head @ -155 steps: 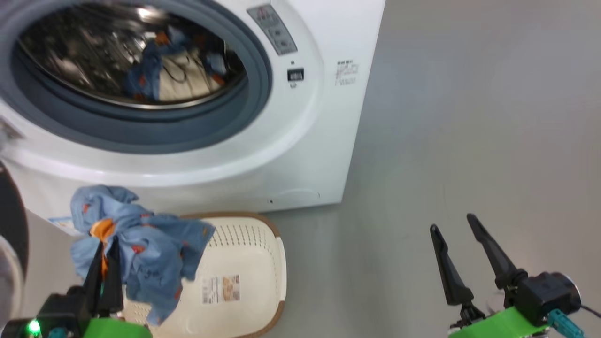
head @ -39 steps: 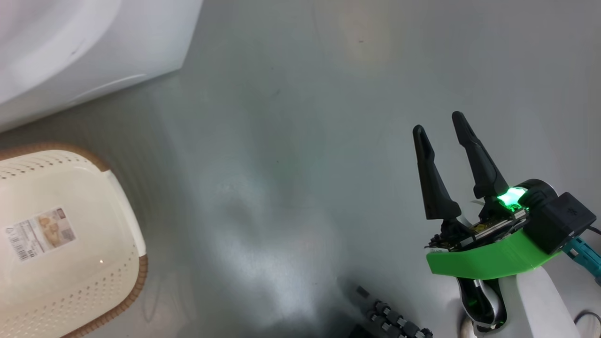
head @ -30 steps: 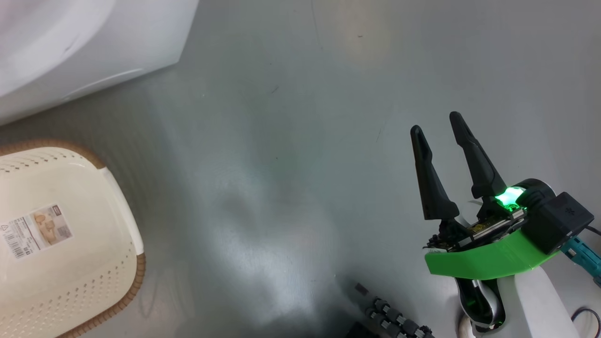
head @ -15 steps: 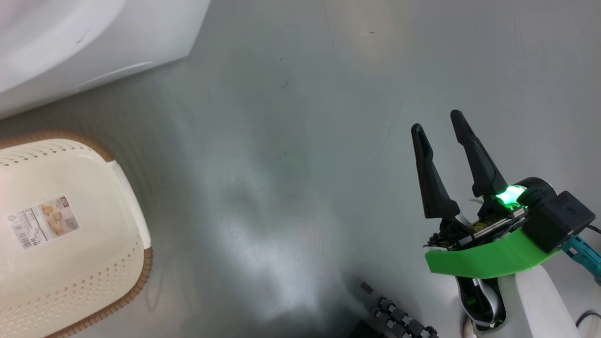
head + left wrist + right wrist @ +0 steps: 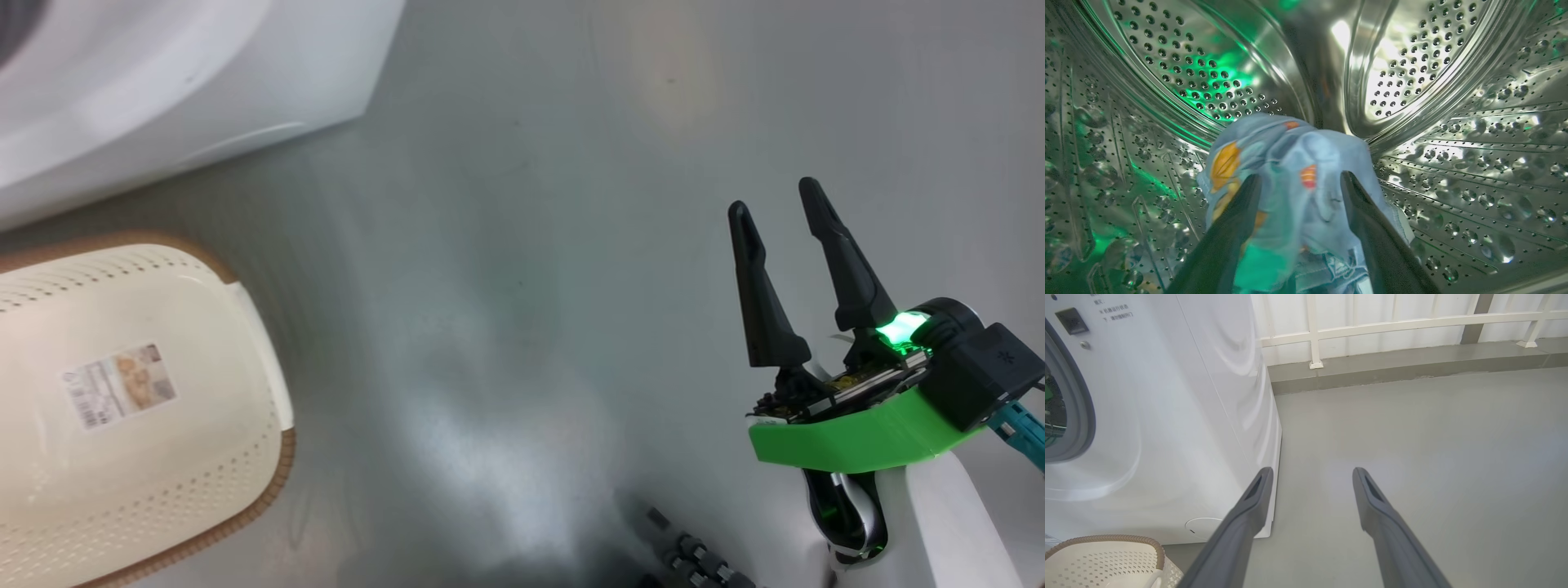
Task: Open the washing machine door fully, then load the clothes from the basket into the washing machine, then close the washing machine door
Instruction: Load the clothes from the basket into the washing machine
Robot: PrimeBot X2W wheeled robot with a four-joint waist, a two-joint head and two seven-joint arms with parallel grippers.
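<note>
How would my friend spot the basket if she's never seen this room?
Find the big white washing machine. On the grey floor right in front of it sits the basket, cream-white with rows of little holes. Its brown woven rim and the paper sticker inside set it apart from everything around.

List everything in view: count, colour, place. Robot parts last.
washing machine: one, white, beside the basket
drum: one, perforated steel, around the left gripper
clothes: one bundle, light blue with orange print, in the drum
basket: one, cream with brown rim, on the floor
label: one, pale, on the basket's floor
floor: grey
railing: one, cream, behind the floor
left gripper: dark fingers, open, either side of the clothes
right gripper: dark fingers, open, above the floor
</note>
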